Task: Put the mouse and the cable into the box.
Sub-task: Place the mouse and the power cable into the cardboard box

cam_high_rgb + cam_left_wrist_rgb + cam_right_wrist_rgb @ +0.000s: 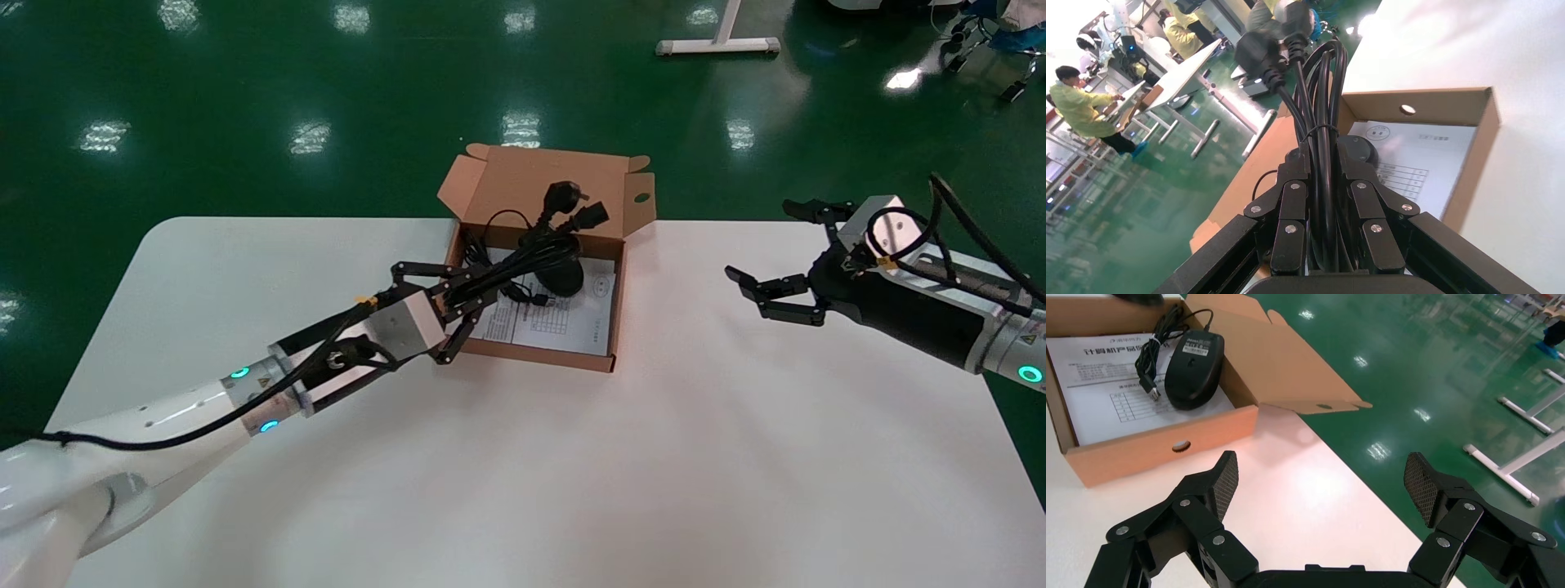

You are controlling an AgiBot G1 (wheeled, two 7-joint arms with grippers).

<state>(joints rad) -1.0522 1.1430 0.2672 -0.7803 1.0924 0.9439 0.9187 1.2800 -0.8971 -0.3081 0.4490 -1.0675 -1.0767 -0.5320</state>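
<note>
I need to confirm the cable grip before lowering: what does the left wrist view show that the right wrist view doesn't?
Only the left wrist view: the bundled cable, plugs at its far end, clamped between the fingers of the left gripper. Only the right wrist view: the mouse in plain sight, lying with its thin cord inside the box, and the right gripper open over the table. Both: the open box and the printed sheet on its floor.
</note>
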